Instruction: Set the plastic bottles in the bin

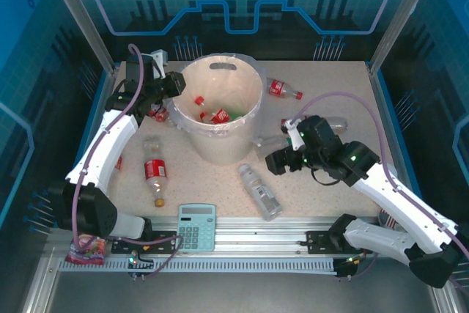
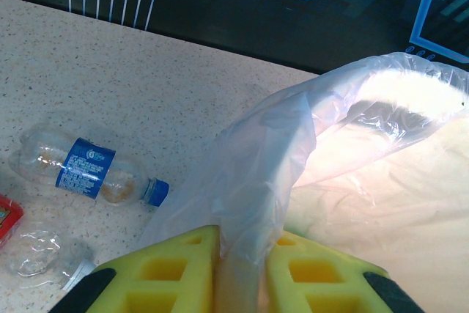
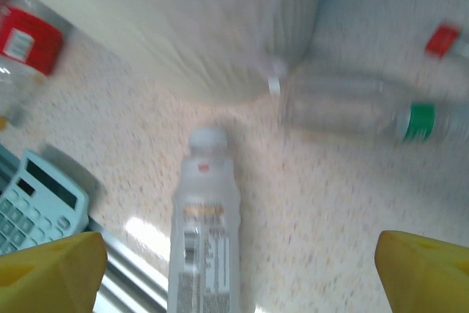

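The bin (image 1: 220, 133), cream-white with a clear bag liner (image 2: 271, 159), stands mid-table with a few red-labelled plastic bottles (image 1: 214, 116) inside. My left gripper (image 1: 178, 84) (image 2: 245, 254) is shut on the bin's left rim and the liner. My right gripper (image 1: 277, 160) (image 3: 240, 273) is open above a clear white-labelled bottle (image 1: 260, 192) (image 3: 204, 232), which lies on the table well below its fingertips, untouched. More bottles lie around: a red-labelled one (image 1: 155, 174) (image 3: 26, 42), a green-labelled one (image 3: 366, 111) by the bin, a blue-labelled one (image 2: 84, 170), and one at the back right (image 1: 284, 89).
A pale blue calculator (image 1: 196, 226) (image 3: 37, 203) lies at the near edge on the metal rail. A pink snack packet (image 1: 86, 248) sits by the left arm's base. A crushed clear bottle (image 2: 37, 254) lies left of the bin. Blue walls enclose the table.
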Motion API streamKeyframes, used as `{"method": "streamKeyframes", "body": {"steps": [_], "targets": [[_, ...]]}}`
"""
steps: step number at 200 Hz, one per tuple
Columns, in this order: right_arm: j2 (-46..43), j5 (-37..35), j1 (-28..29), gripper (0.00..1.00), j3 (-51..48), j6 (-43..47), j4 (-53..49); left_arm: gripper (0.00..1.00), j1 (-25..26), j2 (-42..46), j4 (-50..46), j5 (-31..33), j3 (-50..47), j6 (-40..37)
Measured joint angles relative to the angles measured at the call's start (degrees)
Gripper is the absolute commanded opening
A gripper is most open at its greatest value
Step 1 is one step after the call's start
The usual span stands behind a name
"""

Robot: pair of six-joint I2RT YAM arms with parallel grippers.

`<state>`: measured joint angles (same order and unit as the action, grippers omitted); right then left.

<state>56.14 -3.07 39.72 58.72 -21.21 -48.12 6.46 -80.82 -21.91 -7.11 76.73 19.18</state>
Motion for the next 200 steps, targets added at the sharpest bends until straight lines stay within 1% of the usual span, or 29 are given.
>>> {"method": "streamKeyframes", "body": {"steps": [39,70,109,155,176,200], "targets": [[0.3,2.8,1.7,0.94,-10.5,-6.2,0.7,0.21,0.0,0.0,0.0,0.2,0.0,0.0],[5.3,5.8,4.5,0.94,-15.9,-9.6,5.8,0.21,0.0,0.0,0.0,0.2,0.0,0.0],[14.2,7.6,8.5,0.95,-16.4,-11.7,13.5,0.21,0.0,0.0,0.0,0.3,0.0,0.0],[23.0,7.5,10.6,0.96,-16.5,-12.5,20.0,0.21,0.0,0.0,0.0,0.3,0.0,0.0],[26.1,6.7,11.4,0.94,-16.5,-12.5,21.6,0.21,0.0,0.0,0.0,0.4,0.0,0.0],[28.3,5.6,11.9,0.90,-16.4,-12.7,22.3,0.21,0.0,0.0,0.0,0.4,0.0,-0.1]]}}
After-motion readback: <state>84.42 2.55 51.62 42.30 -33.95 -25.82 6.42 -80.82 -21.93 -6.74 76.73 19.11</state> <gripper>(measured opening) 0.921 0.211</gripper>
